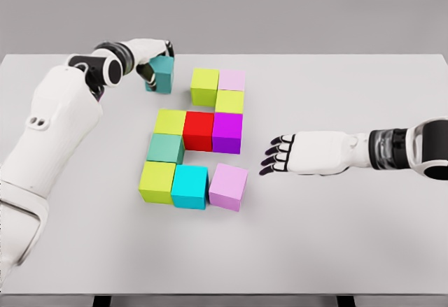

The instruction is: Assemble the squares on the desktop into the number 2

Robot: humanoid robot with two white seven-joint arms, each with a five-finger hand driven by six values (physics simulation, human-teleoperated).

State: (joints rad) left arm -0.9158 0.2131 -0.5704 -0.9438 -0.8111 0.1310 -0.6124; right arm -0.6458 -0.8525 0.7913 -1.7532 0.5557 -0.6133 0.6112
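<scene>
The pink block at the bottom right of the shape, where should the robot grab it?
Probably pinch the pink block by its near and far faces, coming from the right: the cyan block crowds its left side, while the open right hand lies beside its free side.

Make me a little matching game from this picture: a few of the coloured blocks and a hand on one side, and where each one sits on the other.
Things:
1. red block
2. cyan block
3. teal block
4. right hand

Places:
A. held in the left hand, at the far left of the blocks
B. resting open on the table, right of the blocks
C. middle row, between a yellow-green and a purple block
D. front row, between a yellow-green and a pink block

Pairs: 1-C, 2-D, 3-A, 4-B
</scene>
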